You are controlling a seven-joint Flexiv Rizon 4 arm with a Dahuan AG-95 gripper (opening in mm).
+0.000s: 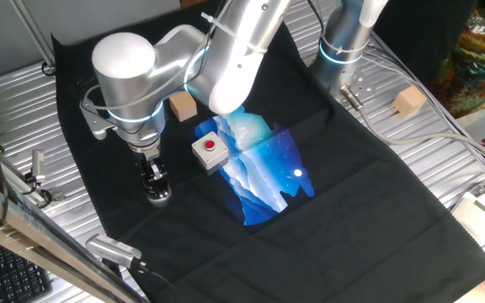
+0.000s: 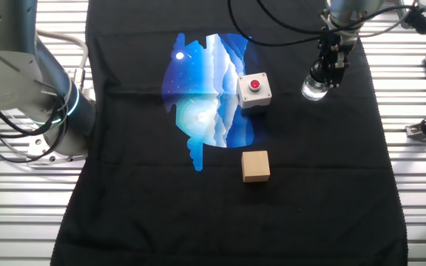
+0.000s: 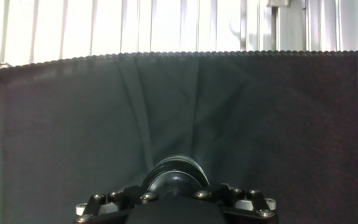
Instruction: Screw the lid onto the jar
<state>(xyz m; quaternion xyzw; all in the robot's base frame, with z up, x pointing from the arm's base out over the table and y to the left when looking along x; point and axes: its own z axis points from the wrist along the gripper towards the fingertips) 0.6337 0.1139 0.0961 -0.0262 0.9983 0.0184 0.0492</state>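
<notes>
The clear jar (image 1: 159, 198) (image 2: 314, 90) stands upright on the black cloth, near its left edge in one fixed view and at the upper right in the other. My gripper (image 1: 152, 178) (image 2: 328, 72) points straight down over the jar, fingers closed around the black lid (image 3: 176, 177) that sits on the jar's mouth. In the hand view the lid shows as a dark round dome just beyond the gripper's body; the jar beneath it is hidden.
A white box with a red button (image 1: 210, 152) (image 2: 254, 90) sits beside a blue printed patch (image 1: 263, 172). A tan wooden cube (image 1: 183, 106) (image 2: 256, 165) lies on the cloth, another (image 1: 408, 102) on the metal table. A second arm's base (image 1: 342, 46) stands behind.
</notes>
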